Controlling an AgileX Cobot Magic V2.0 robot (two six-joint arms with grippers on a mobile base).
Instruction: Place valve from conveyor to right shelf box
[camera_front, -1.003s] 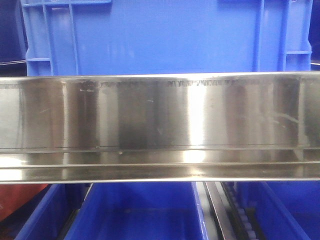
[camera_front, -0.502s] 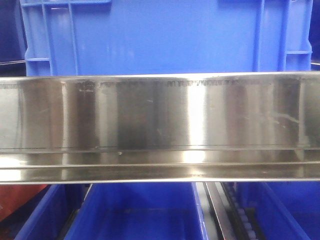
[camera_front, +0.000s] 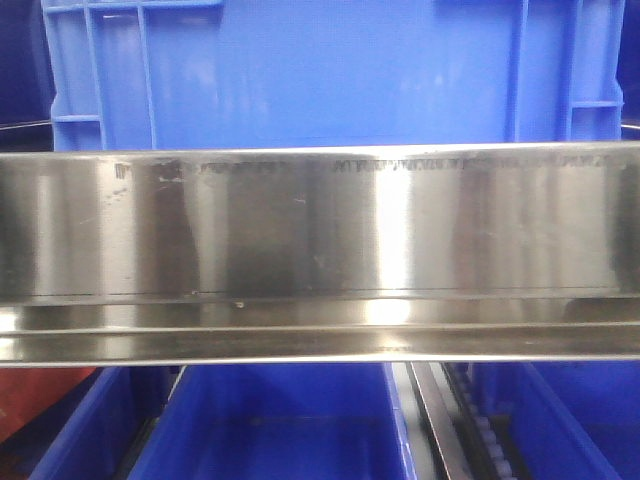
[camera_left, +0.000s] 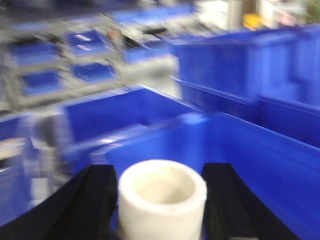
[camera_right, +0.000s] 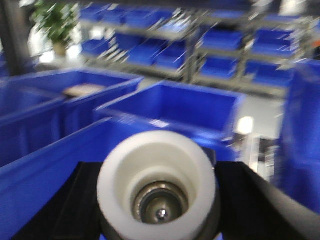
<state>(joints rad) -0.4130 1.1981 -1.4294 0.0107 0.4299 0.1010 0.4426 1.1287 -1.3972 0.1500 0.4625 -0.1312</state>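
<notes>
Left gripper (camera_left: 161, 172): black fingers (camera_left: 97, 200) pressed against valve (camera_left: 162, 197), white cap toward camera; I log blue bin (camera_left: 260, 160) beyond.
Right gripper (camera_right: 160, 170): fingers (camera_right: 250, 205) clamping second valve (camera_right: 157, 187), metal bore showing.
Front view: steel shelf (camera_front: 320, 240), blue crate (camera_front: 300, 70) above.

Small valve (camera_left: 162, 200) with a round white cap, held tight in the left gripper (camera_left: 160, 172), blue box (camera_left: 260, 160) beyond it, second valve (camera_right: 159, 187), white cap with silver metal inside, held in the right gripper (camera_right: 159, 167), shiny steel shelf (camera_front: 320, 250) lying level
</notes>
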